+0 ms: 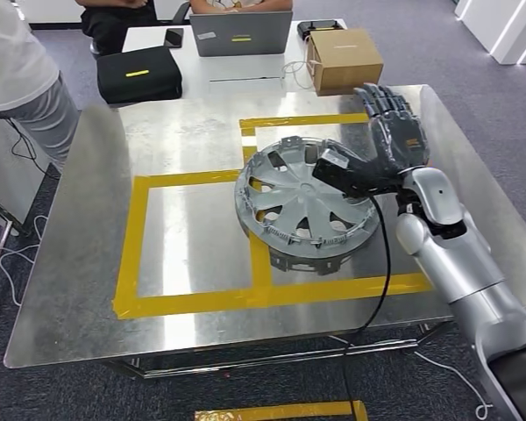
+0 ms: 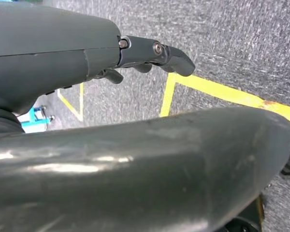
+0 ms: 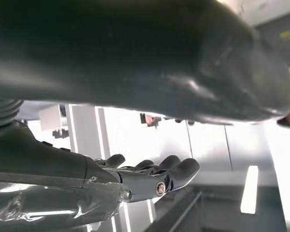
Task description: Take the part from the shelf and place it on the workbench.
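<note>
Silver plastic wheel cover (image 1: 307, 203) lies flat on our taped metal workbench (image 1: 181, 219); our right hand (image 1: 386, 140), fingers spread wide and empty, hovers at its right rim.

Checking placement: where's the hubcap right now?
In the head view the hubcap lies flat on the metal workbench, right of centre, straddling the yellow tape; the right hand is at its right edge.

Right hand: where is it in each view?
Head: right hand right of centre, over the hubcap's right edge, fingers apart, holding nothing.
Left wrist: not in it.
Right wrist: along the left and lower part.
Shared landmark: the hand's dark fingers.
</note>
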